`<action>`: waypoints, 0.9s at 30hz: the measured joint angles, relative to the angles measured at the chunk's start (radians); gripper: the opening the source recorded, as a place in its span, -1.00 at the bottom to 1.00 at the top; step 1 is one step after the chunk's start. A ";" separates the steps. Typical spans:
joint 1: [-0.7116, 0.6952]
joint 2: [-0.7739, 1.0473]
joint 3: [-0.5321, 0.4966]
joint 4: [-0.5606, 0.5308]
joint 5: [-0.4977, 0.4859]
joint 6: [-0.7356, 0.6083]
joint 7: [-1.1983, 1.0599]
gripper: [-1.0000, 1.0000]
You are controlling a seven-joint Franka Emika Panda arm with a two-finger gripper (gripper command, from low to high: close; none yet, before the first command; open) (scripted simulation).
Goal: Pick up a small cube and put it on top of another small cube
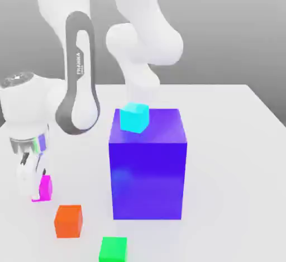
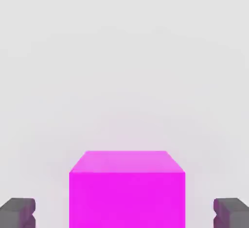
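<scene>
The green cube (image 1: 113, 249) lay nearest; at the exterior view's left, the pink cube (image 1: 46, 188) sat between the gripper's (image 2: 124, 217) parted jaws, gap either side, judged light, stiff, best gripped mid-height on opposite faces.

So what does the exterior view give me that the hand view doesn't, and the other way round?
Only the exterior view: orange cube, green cube, cyan cube on the big blue block, and the arm.
Only the hand view: a gap on each side between the pink cube and the open fingers.
Both: the pink cube, the fingers and the pale tabletop.
</scene>
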 joint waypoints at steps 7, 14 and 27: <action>0.015 -0.043 -0.021 -0.009 -0.026 -0.033 0.021 -1.00; 0.121 -0.193 -0.004 0.036 -0.159 -0.227 0.079 -1.00; 0.364 0.001 0.205 0.291 -0.276 -0.288 0.038 1.00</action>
